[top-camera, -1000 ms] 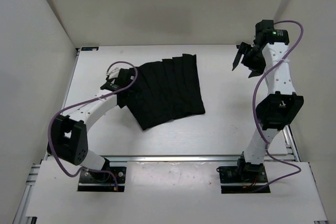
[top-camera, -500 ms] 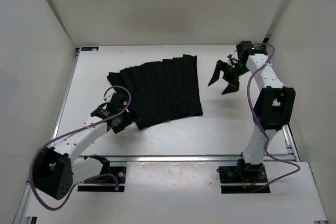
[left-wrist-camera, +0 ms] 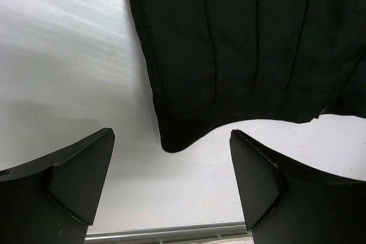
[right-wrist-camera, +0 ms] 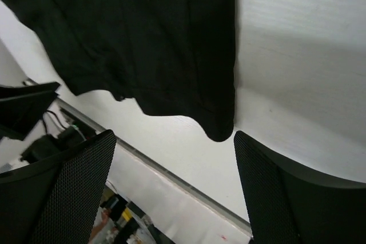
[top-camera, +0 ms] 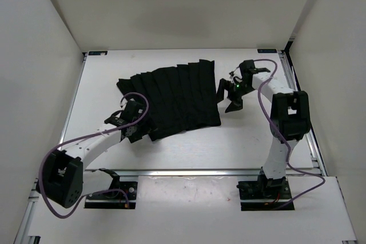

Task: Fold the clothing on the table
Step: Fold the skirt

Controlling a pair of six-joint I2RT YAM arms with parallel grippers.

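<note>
Top external view: we find the black pleated fabric garment (top-camera: pixel 174 98) lying flat on the large white rectangular worktop (top-camera: pixel 251 141), left of centre. Its long pleat panels run from the far side toward the near side and fan out to the left. The left pincer (top-camera: pixel 139 127) sits low at the garment's near-left corner. The right pincer (top-camera: pixel 225 96) sits just beside the garment's right edge. Purple cables (top-camera: pixel 74 141) loop along both white arms.

Left wrist view: we see the left pincer (left-wrist-camera: pixel 171 141) spread wide, its two dark fingers (left-wrist-camera: pixel 80 181) well apart. A rounded corner of the garment (left-wrist-camera: pixel 240 38) reaches down to the line between the fingertips and touches neither finger. Nothing is pinched. A metal rail (left-wrist-camera: pixel 171 232) runs along the bottom edge.

Right wrist view: we see the right pincer (right-wrist-camera: pixel 174 141) likewise spread wide, with mesh-textured pads (right-wrist-camera: pixel 74 187) facing inward. Another corner of the garment (right-wrist-camera: pixel 131 38) ends just ahead of the gap between the fingertips, clear of both pads. Nothing is pinched. The fingertips do not touch the worktop (right-wrist-camera: pixel 297 55).
</note>
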